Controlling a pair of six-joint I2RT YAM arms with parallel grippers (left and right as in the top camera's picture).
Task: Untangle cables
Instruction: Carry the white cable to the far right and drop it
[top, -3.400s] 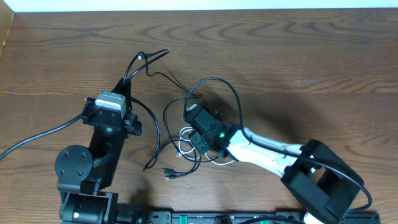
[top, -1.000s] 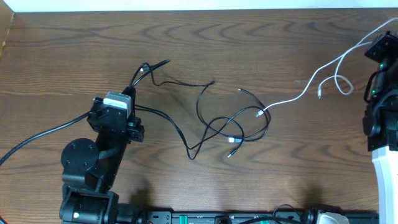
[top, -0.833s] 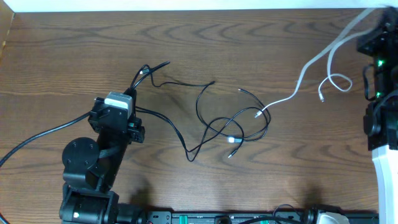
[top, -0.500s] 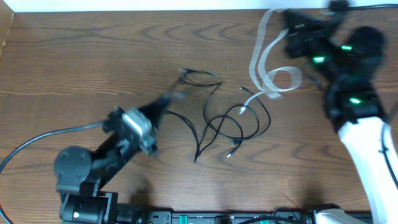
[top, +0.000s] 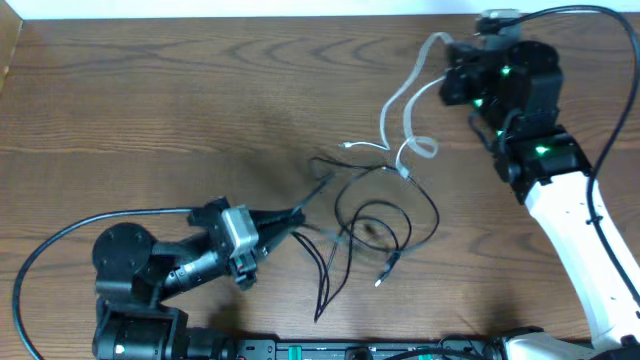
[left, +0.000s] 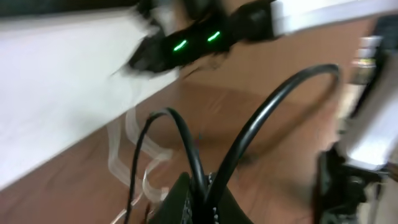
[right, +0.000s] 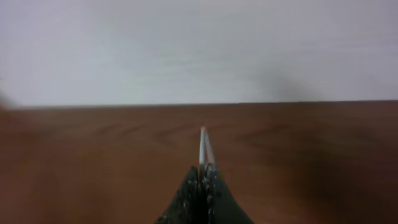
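Thin black cables (top: 380, 215) lie in loose, crossing loops at the table's middle. My left gripper (top: 290, 222) is raised, points right, and is shut on two black cable strands at the tangle's left side. In the left wrist view these strands (left: 186, 143) arch up from the shut fingers (left: 202, 193). The white cable (top: 392, 115) hangs, blurred, from my right gripper (top: 447, 62) at the back right and runs down to the black loops. In the right wrist view the fingers (right: 203, 180) are shut on the white cable (right: 203, 146).
A thick black robot wire (top: 60, 235) curves off the left arm base at the lower left. The right arm (top: 560, 190) runs along the right side. A black rail (top: 350, 350) edges the table's front. The white wall borders the far edge.
My right arm swung from the far right edge to the back, carrying the white cable leftward. My left arm dropped and swung right, dragging black strands toward the front; the tangle shifted.
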